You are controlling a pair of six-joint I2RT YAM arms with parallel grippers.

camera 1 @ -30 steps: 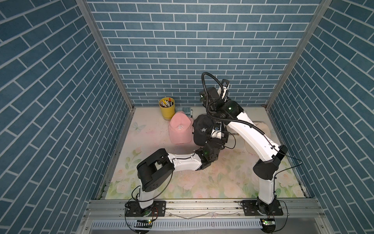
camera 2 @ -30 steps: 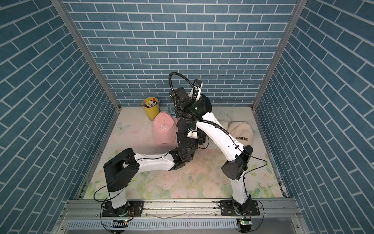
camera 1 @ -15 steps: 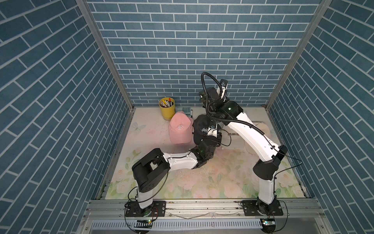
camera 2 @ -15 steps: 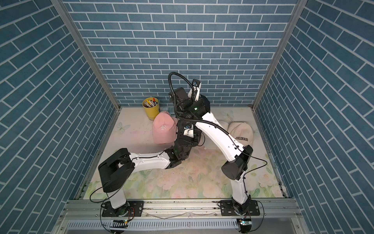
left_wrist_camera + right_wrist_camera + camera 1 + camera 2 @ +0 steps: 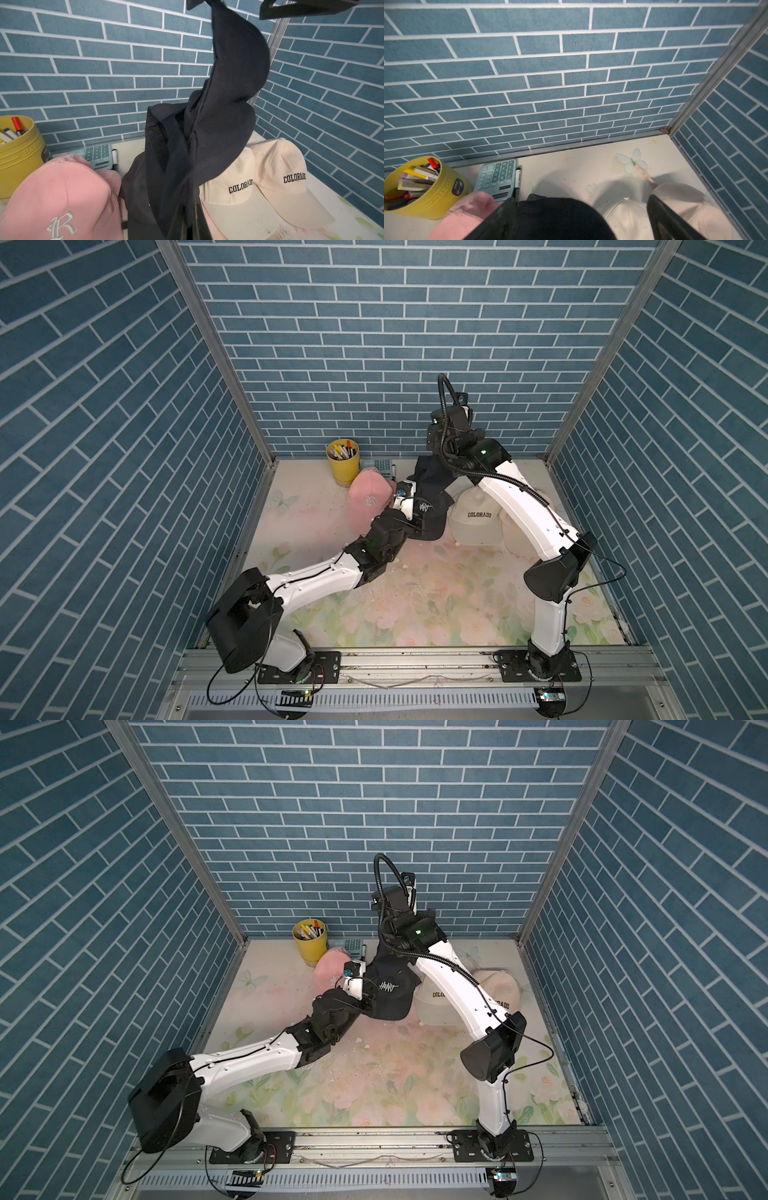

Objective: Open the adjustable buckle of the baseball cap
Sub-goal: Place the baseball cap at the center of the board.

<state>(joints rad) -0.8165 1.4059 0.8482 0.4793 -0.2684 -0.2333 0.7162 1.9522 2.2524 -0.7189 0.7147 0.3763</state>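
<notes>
The black baseball cap [image 5: 228,87] is matt woven cloth, like the pink cap [image 5: 62,187] and the cream caps [image 5: 278,164], which carry stitched lettering. The yellow pen pot [image 5: 436,200] looks smooth and faintly glossy. The calculator [image 5: 497,178] is smooth plastic.

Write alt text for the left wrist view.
A twisted black cap fills the centre, clamped in the left gripper. Behind it sit a pink cap, two cream COLORADO caps, a yellow pen cup and a teal calculator.

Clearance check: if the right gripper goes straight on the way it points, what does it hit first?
Likely the black cap, sitting between the right gripper's open jaws; depth is unclear. Past it, the back wall.
</notes>
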